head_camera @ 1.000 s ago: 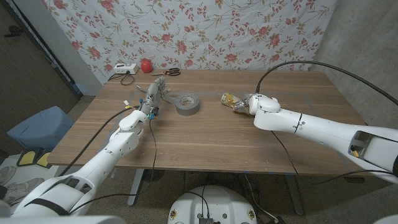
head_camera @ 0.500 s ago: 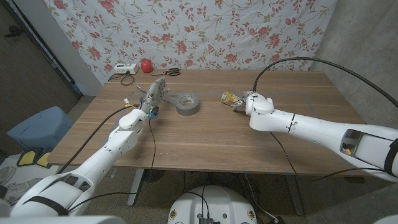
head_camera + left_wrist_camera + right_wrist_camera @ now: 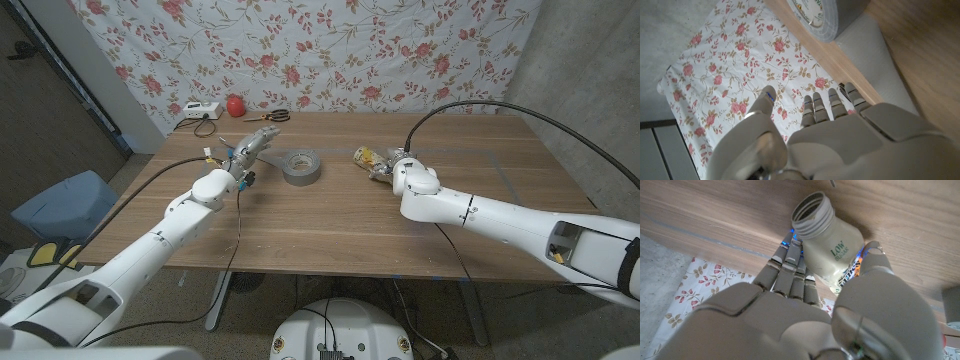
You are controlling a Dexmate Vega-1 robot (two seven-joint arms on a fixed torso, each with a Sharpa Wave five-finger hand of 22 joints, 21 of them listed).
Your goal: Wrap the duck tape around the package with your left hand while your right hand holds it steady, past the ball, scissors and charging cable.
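L hand (image 3: 250, 147): raised over desk's left-rear part, fingers (image 3: 821, 105) straight and apart, holds nothing; just left of the tape roll, not touching it. In L wrist view (image 3: 840, 145) fingers reach toward the flowered backdrop.
R hand (image 3: 398, 168): on desk mid-rear, right of centre; fingers (image 3: 790, 262) on one side and thumb on the other side of the package; grips it.
Package (image 3: 372, 160): small open-mouthed jar lying on its side on the desk, mouth pointing away from R hand. R wrist view (image 3: 832, 242) shows a cream body, threaded neck, no cap, label "LOW SUGAR".
Duck tape (image 3: 301, 167): grey roll lying flat on desk, near centre toward rear edge, between the two hands; well apart from package. Edge of roll with white inner core seen in L wrist view (image 3: 827, 17).
Ball (image 3: 235, 105): red, by desk's rear-left corner.
Scissors (image 3: 268, 115): black handles, near rear edge, just right of ball.
Charging cable (image 3: 206, 124): dark loop at rear-left corner, next to a white charger box (image 3: 197, 110).
Desk (image 3: 340, 225): wooden, front half bare.
Backdrop (image 3: 300, 45): white cloth w/ red flowers behind rear edge.
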